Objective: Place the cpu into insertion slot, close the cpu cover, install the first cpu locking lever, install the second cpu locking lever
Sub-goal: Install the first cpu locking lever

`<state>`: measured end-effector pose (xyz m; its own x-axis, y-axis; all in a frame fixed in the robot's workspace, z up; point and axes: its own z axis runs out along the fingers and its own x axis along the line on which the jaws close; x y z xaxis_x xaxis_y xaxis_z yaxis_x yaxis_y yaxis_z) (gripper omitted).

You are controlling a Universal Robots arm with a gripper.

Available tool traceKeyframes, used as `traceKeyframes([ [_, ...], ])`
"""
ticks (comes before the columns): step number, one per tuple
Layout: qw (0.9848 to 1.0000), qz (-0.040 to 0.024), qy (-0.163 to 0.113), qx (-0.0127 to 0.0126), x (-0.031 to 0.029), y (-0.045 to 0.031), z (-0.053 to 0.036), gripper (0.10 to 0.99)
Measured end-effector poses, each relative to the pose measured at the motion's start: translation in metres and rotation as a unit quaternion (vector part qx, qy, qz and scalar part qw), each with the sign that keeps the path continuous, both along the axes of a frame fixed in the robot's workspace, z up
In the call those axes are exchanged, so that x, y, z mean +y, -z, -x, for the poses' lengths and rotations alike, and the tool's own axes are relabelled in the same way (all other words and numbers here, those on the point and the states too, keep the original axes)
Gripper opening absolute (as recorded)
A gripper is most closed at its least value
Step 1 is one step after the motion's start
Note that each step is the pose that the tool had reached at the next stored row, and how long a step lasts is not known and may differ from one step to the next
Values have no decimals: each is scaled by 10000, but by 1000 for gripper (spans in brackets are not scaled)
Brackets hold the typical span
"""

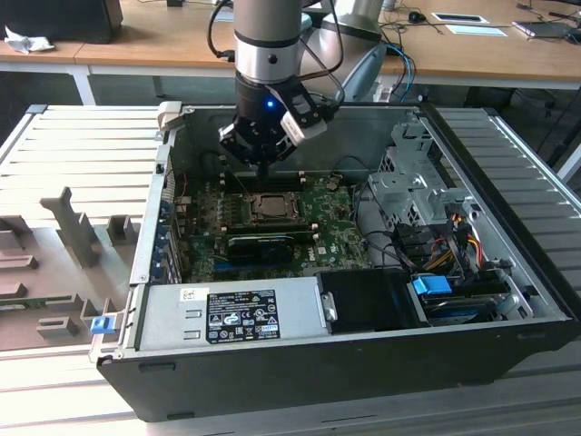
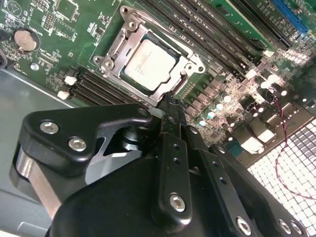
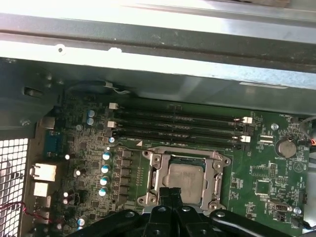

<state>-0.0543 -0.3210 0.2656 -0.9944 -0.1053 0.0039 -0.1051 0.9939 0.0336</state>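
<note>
A robot arm's claw, its fingers pressed together on nothing, hangs inside an open computer case lying on a slatted counter. In both wrist views its tips sit just above one edge of the insertion slot, near the middle of the green motherboard. The cpu lies flat in the slot, framed by the lowered cpu cover, just beside the black memory slots.

Matt silvery metal faces the cpu, dull grey metal frames the cpu cover, and the gripper looks smooth, semi-gloss black.
</note>
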Motion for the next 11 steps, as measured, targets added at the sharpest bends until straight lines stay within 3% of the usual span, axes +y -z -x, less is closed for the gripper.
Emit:
traceKeyframes([
  [8, 9998, 0, 189, 0, 0, 11, 58, 106],
  [11, 9998, 0, 208, -1, 0, 36, 188, 106],
])
